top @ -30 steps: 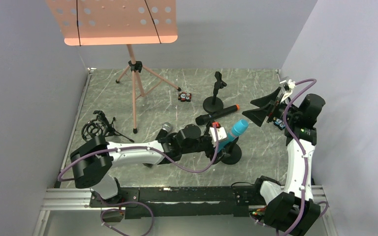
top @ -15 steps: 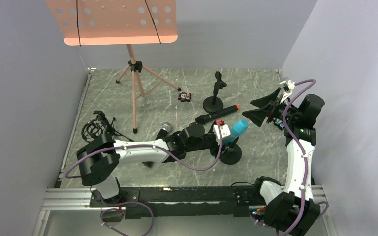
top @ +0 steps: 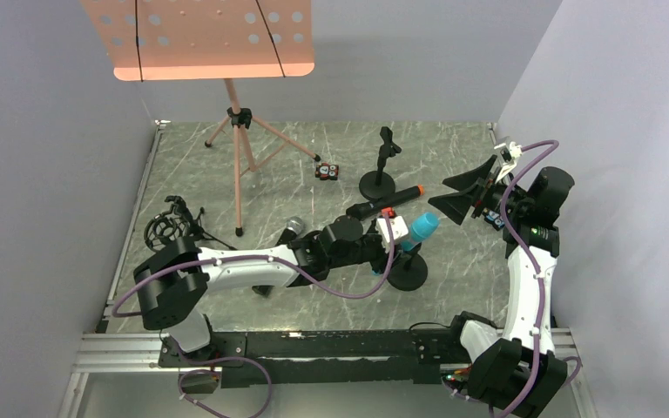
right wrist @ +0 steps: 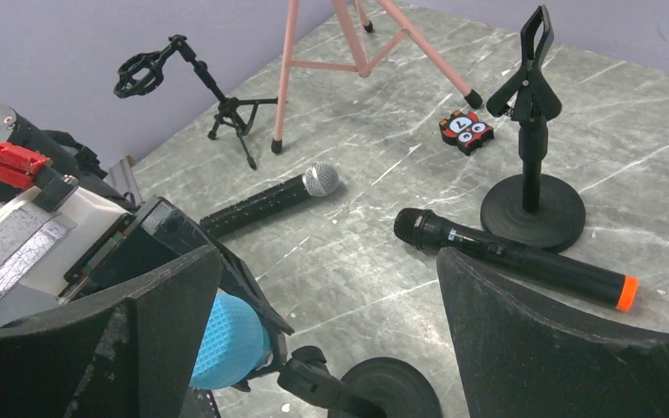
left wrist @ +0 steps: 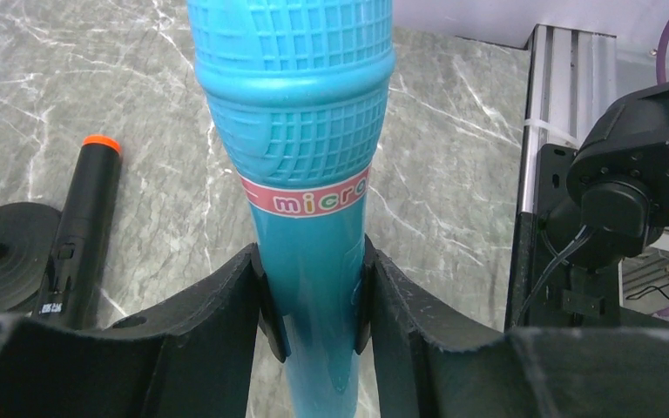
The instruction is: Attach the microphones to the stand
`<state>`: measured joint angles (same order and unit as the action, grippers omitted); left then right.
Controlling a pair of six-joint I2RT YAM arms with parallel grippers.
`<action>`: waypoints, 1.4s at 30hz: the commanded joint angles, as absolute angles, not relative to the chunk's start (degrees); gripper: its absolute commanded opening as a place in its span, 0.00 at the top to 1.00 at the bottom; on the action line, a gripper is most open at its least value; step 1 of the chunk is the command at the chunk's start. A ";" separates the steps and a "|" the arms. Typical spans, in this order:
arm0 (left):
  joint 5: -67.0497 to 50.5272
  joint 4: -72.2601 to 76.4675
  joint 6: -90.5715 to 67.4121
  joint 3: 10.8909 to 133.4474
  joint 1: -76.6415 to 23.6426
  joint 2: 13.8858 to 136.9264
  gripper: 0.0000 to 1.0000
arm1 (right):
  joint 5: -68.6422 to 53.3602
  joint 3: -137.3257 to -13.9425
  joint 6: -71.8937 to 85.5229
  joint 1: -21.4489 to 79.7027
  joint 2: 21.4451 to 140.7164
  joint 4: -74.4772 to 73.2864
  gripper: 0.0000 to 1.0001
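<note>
A bright blue microphone [top: 422, 228] tilts up from the clip of a round-based black stand [top: 411, 274]. My left gripper [top: 398, 237] is shut on its handle, both pads pressed against the blue body [left wrist: 300, 131]. A black microphone with an orange end [top: 383, 204] lies on the table just behind it. Left of that, a black one with a silver mesh head [top: 289, 230] lies flat. A second stand [top: 380, 170] with a bare clip stands at the back. My right gripper [top: 463, 196] hovers open at the right, holding nothing, with the blue head [right wrist: 226, 344] below its left finger.
A pink music stand [top: 237, 113] on a tripod rises at the back left. A small black shock-mount tripod [top: 172, 228] sits at the left edge. A little red and black item [top: 327, 171] lies near the bare stand. Walls close in on both sides.
My left gripper slid forward around the blue microphone's handle and its jaws narrowed onto it. The right arm has stayed put.
</note>
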<state>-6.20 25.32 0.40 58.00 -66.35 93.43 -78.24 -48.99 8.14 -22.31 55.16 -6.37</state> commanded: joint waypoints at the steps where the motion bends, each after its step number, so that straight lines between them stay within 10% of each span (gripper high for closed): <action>1: -6.15 24.90 0.39 58.76 -66.45 87.23 0.93 | -78.23 -49.00 7.03 -22.55 55.21 -4.64 0.00; 24: 3.02 -1.21 -5.71 49.05 -52.66 52.70 1.00 | -77.72 -48.25 6.99 -22.55 55.89 -4.16 0.00; 42: -15.31 5.09 1.48 68.97 -31.42 74.97 1.00 | -77.70 -48.08 6.24 -22.36 57.23 -4.66 0.00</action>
